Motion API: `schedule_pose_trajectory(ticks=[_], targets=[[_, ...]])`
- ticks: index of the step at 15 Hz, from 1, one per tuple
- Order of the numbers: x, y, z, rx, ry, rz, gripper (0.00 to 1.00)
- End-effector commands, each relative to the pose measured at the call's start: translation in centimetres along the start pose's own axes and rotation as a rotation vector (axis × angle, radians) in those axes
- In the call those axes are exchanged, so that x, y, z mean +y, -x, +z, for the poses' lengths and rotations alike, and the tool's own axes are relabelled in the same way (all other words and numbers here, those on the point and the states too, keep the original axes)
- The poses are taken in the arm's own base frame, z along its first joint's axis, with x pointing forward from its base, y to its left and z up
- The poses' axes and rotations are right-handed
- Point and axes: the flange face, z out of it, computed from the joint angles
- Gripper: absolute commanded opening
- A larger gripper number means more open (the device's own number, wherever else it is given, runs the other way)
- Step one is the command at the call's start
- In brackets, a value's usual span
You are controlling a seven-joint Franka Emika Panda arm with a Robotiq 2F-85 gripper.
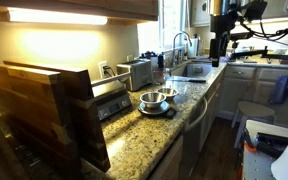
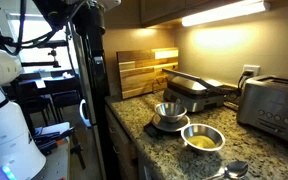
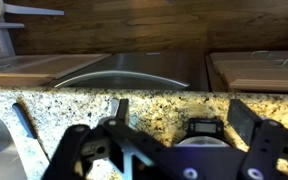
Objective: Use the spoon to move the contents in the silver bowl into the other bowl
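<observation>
The silver bowl (image 2: 202, 137) sits on the granite counter with yellowish contents in it. The other bowl (image 2: 169, 111) (image 1: 154, 98) stands on a small black scale (image 2: 167, 127) in front of the sandwich press. The spoon (image 2: 231, 168) lies on the counter just in front of the silver bowl. In the wrist view my gripper (image 3: 180, 105) is open and holds nothing. It hangs well above the counter, and the scale's display (image 3: 202, 128) shows between the jaws. My arm (image 1: 224, 25) (image 2: 84, 40) stands high, off the counter's edge.
A toaster (image 2: 274, 105) (image 1: 134, 72) and a sandwich press (image 2: 199, 90) (image 3: 134, 70) stand along the wall. Wooden cutting boards (image 2: 144, 68) (image 1: 44, 100) stand beyond them. A dark slim handle (image 3: 22, 118) lies on the granite. A sink with a faucet (image 1: 182, 45) is at the counter's far end.
</observation>
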Motion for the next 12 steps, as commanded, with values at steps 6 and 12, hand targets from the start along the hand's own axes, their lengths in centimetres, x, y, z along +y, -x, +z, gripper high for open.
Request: schedule_pose_trajectory(ticks=[6,12], targets=[[0.0,0.0,-0.1,0.000,0.000,0.000,1.00],[0.2,0.0,1.0,0.008,0.007,0.011,1.00]])
